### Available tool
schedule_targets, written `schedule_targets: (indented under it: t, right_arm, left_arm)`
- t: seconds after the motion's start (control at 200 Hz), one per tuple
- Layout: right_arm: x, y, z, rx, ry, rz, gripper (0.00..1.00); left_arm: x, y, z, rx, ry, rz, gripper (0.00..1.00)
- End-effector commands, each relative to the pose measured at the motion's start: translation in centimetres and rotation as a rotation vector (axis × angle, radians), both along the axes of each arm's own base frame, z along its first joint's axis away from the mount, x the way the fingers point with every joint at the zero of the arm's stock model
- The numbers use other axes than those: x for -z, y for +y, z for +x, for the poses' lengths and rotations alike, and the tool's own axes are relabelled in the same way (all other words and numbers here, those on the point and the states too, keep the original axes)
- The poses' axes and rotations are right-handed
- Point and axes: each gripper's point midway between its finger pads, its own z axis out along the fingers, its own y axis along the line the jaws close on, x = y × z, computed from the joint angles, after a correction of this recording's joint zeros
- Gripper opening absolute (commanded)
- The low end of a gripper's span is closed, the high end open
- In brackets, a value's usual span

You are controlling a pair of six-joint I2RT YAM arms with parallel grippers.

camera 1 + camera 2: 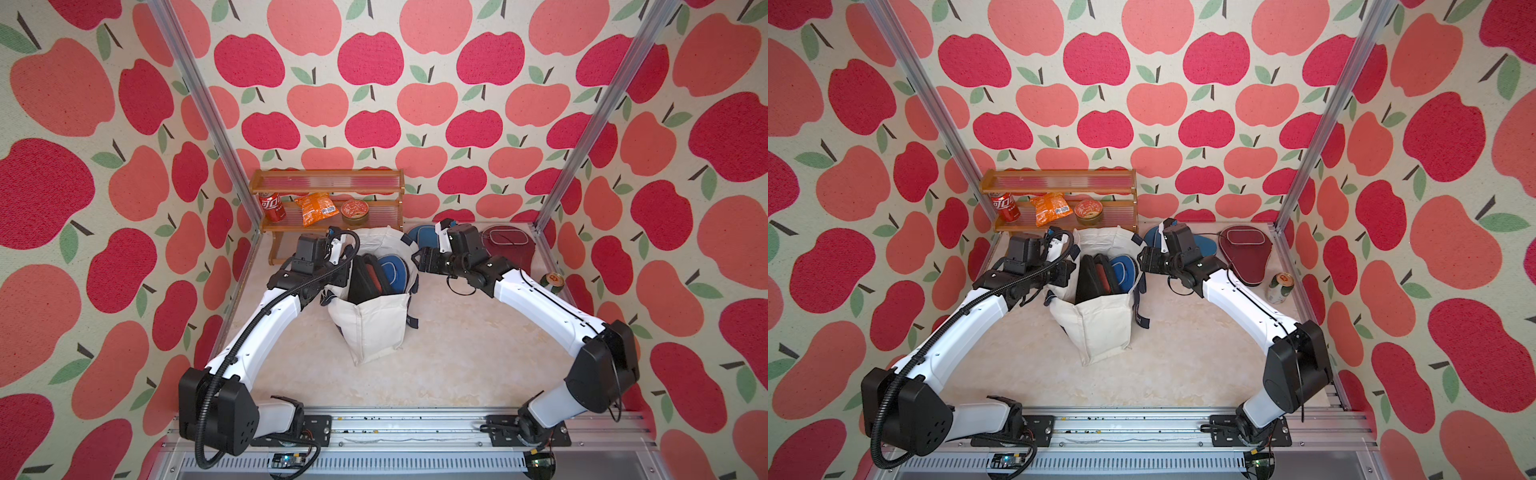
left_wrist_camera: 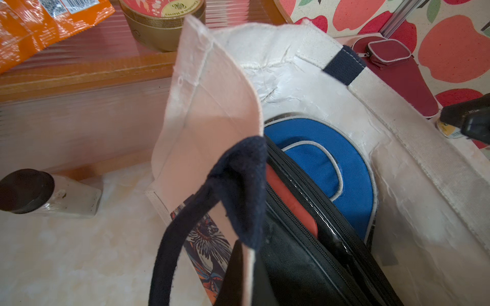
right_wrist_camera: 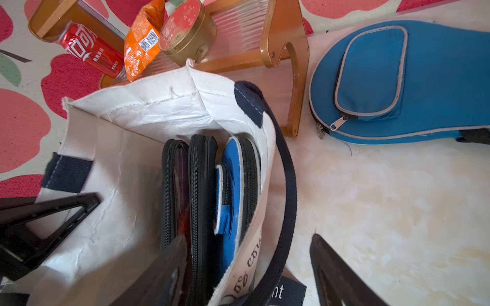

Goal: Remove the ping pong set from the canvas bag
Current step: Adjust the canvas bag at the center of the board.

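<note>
Removal step, approach phase. A cream canvas bag (image 1: 370, 328) with navy handles stands open at the middle of the pale marbled table (image 1: 457, 357).

The left gripper (image 1: 337, 272) is closed on the canvas bag's left rim by a navy handle (image 2: 238, 190), apparently holding the mouth open.

The right gripper (image 3: 249, 238) hovers over the right rim with its jaws wide apart and the rim and navy handle between them. In the right wrist view one finger lies over the bag's contents and the other over bare table.

Packed upright inside the bag are the parts of the ping pong set not yet removed:
- a blue fabric paddle case with grey piping (image 3: 233, 185), against the right wall;
- two black zippered cases (image 3: 201, 185) just beside it, one showing a red paddle through a clear panel.

Already outside are a second blue paddle case (image 3: 397, 84) along the far edge and a maroon paddle case (image 1: 1246, 249) toward the far right corner. A wooden two-tier shelf (image 1: 328, 183) occupies the far left corner.

Judged stage: partly done, with the right gripper about to close on the bag's right rim and handle. The next move calls for closing the right gripper on the bag's right rim and handle. It should then hold that side of the bag while the left gripper steadies the bag.
</note>
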Motion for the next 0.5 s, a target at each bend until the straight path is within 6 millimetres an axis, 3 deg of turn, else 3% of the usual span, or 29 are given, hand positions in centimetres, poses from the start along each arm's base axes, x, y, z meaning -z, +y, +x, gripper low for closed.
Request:
schedule_targets:
  t: [0.0, 0.195, 0.25, 0.32, 0.385, 0.495]
  right_arm:
    - [3.2, 0.8, -0.5, -0.024, 0.103, -0.020, 0.73]
    - [5.4, 3.0, 0.9, -0.081, 0.168, -0.068, 0.65]
    - [5.6, 3.6, 1.0, -0.103, 0.189, -0.059, 0.50]
    - [5.7, 3.9, 1.1, -0.104, 0.192, -0.040, 0.20]
    - [5.5, 4.3, 0.9, -0.100, 0.187, -0.014, 0.02]
    - [5.0, 4.6, 0.0, -0.106, 0.187, 0.006, 0.00]
  left_arm:
    - [-0.9, 0.1, -0.1, 0.005, -0.030, 0.017, 0.00]
    - [-1.1, 0.5, 0.2, -0.002, -0.030, 0.006, 0.00]
    - [-1.2, 0.6, 0.3, -0.008, -0.029, -0.005, 0.00]
    - [-0.9, 1.0, 0.4, -0.021, -0.023, 0.001, 0.00]
    - [-1.0, 1.1, 0.5, -0.021, -0.025, 0.003, 0.00]
    - [-1.4, 1.2, 0.4, -0.025, -0.025, -0.009, 0.00]
